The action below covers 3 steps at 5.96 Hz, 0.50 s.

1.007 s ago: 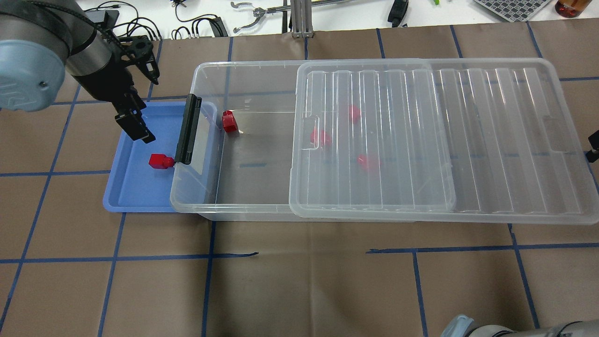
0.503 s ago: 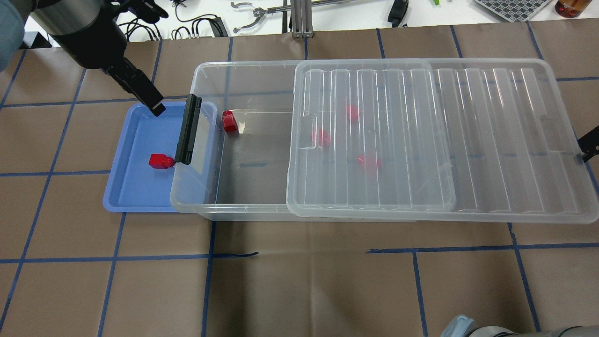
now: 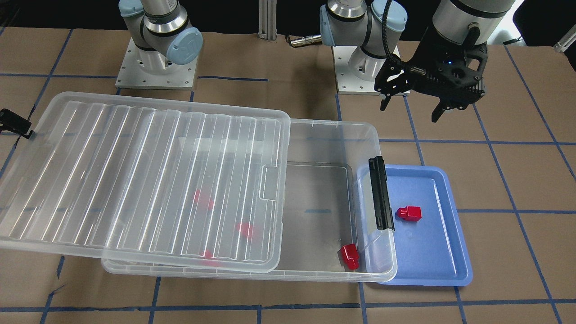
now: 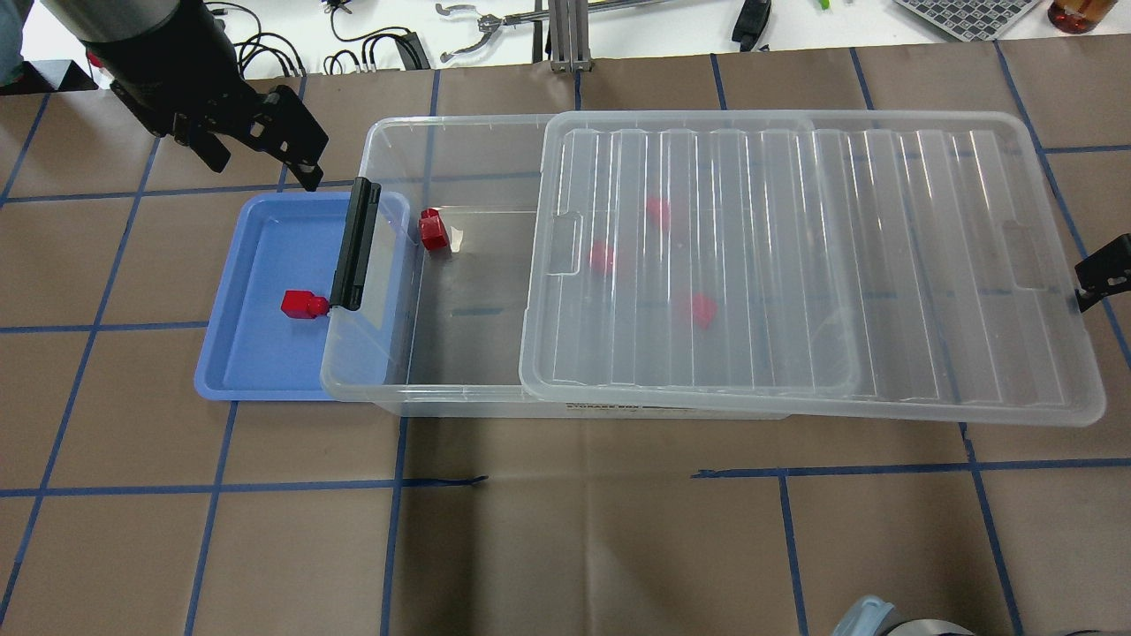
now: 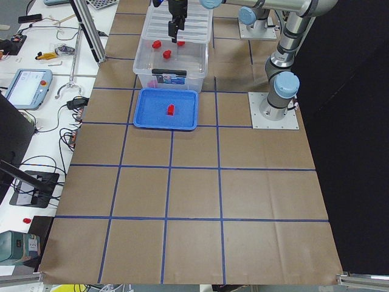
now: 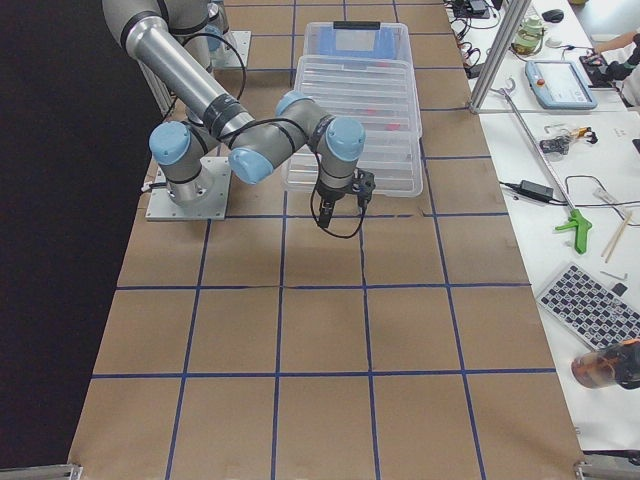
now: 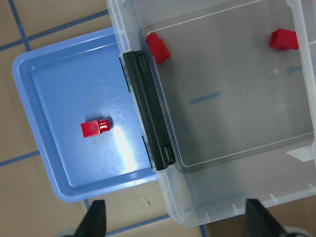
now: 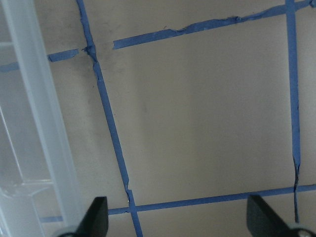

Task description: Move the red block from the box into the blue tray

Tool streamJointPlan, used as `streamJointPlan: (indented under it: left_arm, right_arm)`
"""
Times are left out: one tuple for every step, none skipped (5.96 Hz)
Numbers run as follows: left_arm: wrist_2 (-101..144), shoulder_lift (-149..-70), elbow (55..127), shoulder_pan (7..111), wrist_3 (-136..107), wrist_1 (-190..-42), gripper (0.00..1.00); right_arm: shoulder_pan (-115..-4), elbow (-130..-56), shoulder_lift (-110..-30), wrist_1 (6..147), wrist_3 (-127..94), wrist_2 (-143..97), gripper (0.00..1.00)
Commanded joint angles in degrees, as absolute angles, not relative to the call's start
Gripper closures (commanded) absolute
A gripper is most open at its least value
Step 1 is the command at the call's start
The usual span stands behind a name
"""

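**Front-facing view.** The red block (image 3: 409, 213) is found lying on its side in the tray (image 3: 459, 252), just beside the latch (image 3: 380, 193) of the box (image 3: 360, 135). The left gripper (image 3: 409, 112) hangs behind the tray, spread wide and empty.

**Overhead view.** The right gripper (image 4: 1098, 274) is noted at the far end of the lid (image 4: 795, 265); contact cannot be confirmed.

**Left wrist view.** Nothing is held between the fingers (image 7: 96, 219).

**Right wrist view.** The fingers (image 8: 97, 217) are spread over bare worktop (image 8: 197, 123).

Placement is judged complete. Any retreat is best made straight upward, clear of latch and box rim, so the tray is not nudged.
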State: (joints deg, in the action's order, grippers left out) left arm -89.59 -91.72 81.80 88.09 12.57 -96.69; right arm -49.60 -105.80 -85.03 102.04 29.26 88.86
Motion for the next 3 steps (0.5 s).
streamJointPlan:
  left_arm:
    - [-89.5,-91.1,82.8,88.8,2.6,-98.3,0.02]
    - [-89.5,-90.8,83.6,88.9,-1.5,-98.3,0.02]
    - [-89.4,-90.4,84.5,88.9,-2.8,-96.6,0.02]
  right_arm:
    - [-50.8,-106.8,-85.4,102.0,26.8,87.9,0.0]
    - [-51.4,-107.0,-86.0,102.0,26.0,87.9,0.0]
    - [-52.3,-107.2,-86.1,102.0,25.2,87.9,0.0]
